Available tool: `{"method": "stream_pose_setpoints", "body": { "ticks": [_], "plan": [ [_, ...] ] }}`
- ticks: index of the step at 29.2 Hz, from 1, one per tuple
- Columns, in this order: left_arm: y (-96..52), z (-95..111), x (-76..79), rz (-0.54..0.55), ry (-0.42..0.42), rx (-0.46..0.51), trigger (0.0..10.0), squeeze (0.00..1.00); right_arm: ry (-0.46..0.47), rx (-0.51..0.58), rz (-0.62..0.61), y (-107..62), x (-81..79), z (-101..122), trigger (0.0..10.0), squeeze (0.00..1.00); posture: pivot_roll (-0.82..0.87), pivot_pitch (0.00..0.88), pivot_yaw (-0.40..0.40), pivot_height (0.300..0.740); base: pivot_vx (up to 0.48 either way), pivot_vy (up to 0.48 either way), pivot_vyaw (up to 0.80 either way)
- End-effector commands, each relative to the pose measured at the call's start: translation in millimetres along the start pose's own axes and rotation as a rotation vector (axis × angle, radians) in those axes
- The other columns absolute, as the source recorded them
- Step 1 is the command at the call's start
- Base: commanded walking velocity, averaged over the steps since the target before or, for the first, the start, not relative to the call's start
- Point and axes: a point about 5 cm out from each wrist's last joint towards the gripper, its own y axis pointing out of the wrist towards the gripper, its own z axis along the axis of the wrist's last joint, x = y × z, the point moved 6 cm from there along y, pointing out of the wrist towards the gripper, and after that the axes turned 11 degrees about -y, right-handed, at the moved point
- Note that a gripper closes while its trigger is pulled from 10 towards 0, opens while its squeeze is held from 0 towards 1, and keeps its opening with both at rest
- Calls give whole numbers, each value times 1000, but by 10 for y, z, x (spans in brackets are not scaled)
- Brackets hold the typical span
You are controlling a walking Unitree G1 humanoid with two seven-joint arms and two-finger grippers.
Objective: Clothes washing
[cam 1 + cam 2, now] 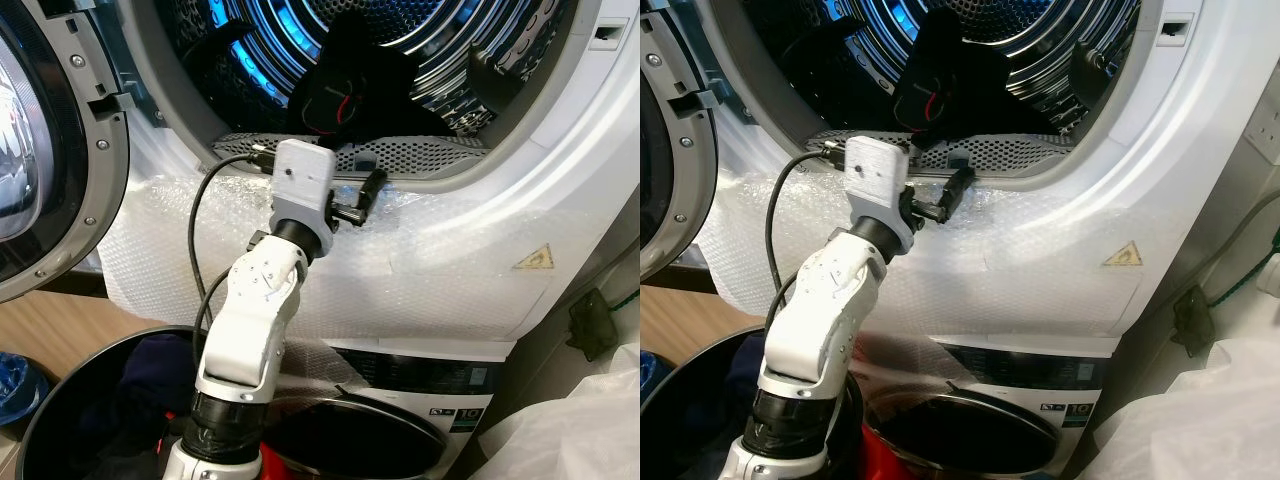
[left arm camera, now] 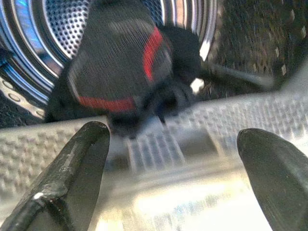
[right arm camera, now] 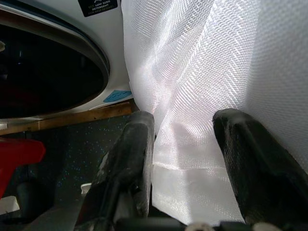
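A black garment with red trim (image 1: pixel 345 85) lies inside the blue-lit steel drum (image 1: pixel 240 50) of the upper machine, just behind the perforated lip (image 1: pixel 400 155). My left arm reaches up to that lip. The left gripper (image 1: pixel 360 195) is open at the rim, a little short of the garment and holding nothing. In the left wrist view the garment (image 2: pixel 125 67) is blurred beyond the two spread fingers (image 2: pixel 82 163). My right gripper (image 3: pixel 185 144) hangs low and open against a white mesh bag (image 3: pixel 216 72), which fills the gap between its fingers.
The upper machine's round door (image 1: pixel 40 150) stands open at the left. Bubble wrap (image 1: pixel 400 260) covers the front panel below the opening. A black basket (image 1: pixel 50 410) with dark clothes is at the lower left. The lower machine's door (image 1: pixel 380 430) and the white bag (image 1: pixel 580 430) are below.
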Motion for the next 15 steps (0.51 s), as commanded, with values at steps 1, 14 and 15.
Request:
{"method": "stream_pose_setpoints", "body": {
  "ticks": [1, 14, 15],
  "plan": [
    [73, 136, 77, -6, -60, 39, 10000, 0, -1, -20, 5, -13, -13, -53, 10000, 0, -59, 0, 70, 740, 0, 0, 0],
    [565, 272, -223, -75, -56, -63, 10000, 0, -11, -18, 5, -20, -4, -66, 10000, 0, -86, 0, 76, 740, 0, 0, 0],
    [632, 284, -262, -86, -59, -82, 10000, 0, -14, -16, 6, -18, -1, -59, 10000, 0, -88, 0, 77, 740, 0, 0, 0]
  ]
}}
